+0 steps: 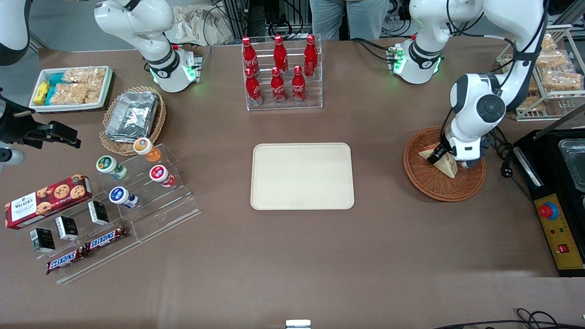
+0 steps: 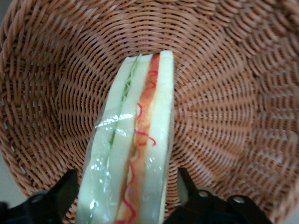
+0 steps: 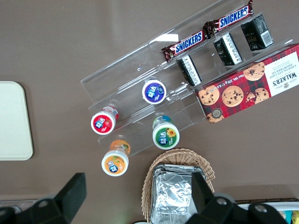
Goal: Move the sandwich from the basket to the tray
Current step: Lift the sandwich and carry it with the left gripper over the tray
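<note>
My pincer (image 1: pixel 442 154) is down inside the round, shallow, reddish-brown woven wicker basket (image 1: pixel 429 185), which sits on the brown surface (image 1: pixel 292 256) toward my working end. The small triangular sandwich of pale white bread with red-pink and yellow filling (image 1: pixel 444 161) lies in that basket, wrapped in clear film, and it sits directly between my two black fingers (image 2: pixel 63 193). From my wrist camera the wedge (image 2: pixel 135 140) stands on its edge, its layered filling facing the lens, with one finger on each side of its wide end and the narrow end pointing away over the woven bottom of the basket (image 2: pixel 224 102). My fingers are spread apart around the bread; I see a thin strip of wicker between each finger and the wrapper, so they bracket the wedge without pressing it, though the very tips are out of sight.

From the front, my wrist covers part of the sandwich; one pale corner shows just beside my pincer toward the tray, another pokes out nearer the front camera.

The flat rectangular cream-beige plastic tray with rounded corners (image 1: pixel 302 176) lies in the middle of the surface, well apart from the basket, toward the parked arm's end. Farther from the front camera than the tray stands a clear acrylic rack of red cola bottles (image 1: pixel 282 73)
</note>
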Motion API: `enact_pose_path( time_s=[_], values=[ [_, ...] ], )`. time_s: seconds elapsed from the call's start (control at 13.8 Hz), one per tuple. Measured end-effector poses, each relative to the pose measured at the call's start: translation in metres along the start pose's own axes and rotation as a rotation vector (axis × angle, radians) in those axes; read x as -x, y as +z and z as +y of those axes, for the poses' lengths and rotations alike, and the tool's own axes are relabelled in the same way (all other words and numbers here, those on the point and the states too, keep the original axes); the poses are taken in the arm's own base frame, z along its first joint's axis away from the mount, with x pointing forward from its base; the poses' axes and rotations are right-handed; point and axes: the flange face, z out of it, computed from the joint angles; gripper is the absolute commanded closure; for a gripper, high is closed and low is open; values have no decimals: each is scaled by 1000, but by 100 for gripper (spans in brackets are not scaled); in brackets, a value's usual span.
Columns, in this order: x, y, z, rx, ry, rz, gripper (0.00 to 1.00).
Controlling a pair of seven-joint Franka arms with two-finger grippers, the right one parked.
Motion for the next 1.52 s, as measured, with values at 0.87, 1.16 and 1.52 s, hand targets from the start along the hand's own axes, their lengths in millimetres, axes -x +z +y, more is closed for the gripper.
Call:
enact_pose_path(
  time_s=[0.87, 1.16, 1.52],
  values=[
    [-11, -77, 17, -39, 84, 27, 100],
    [14, -183, 66, -103, 245, 16, 100],
    [76, -211, 134, 18, 618, -121, 100]
  ],
)
